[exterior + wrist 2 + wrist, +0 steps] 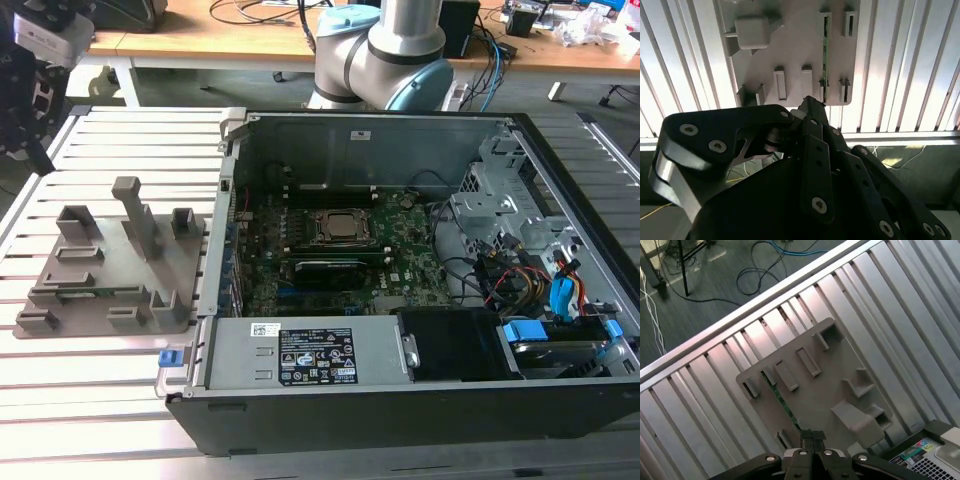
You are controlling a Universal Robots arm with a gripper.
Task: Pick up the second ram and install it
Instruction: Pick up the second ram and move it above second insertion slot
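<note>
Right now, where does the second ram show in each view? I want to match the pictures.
Exterior view: the second ram lies in a slot of the grey holder plate, on the exterior view's left of the computer case.
Second wrist view: a thin green strip slotted in the plate.
First wrist view: a green strip across the plate.
Shared landmark: the plate's tall post.

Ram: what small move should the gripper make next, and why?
Probably lower toward the ram, opening on the way: it stands on edge in the tray, and the gripper hangs above it, shut and empty.
</note>
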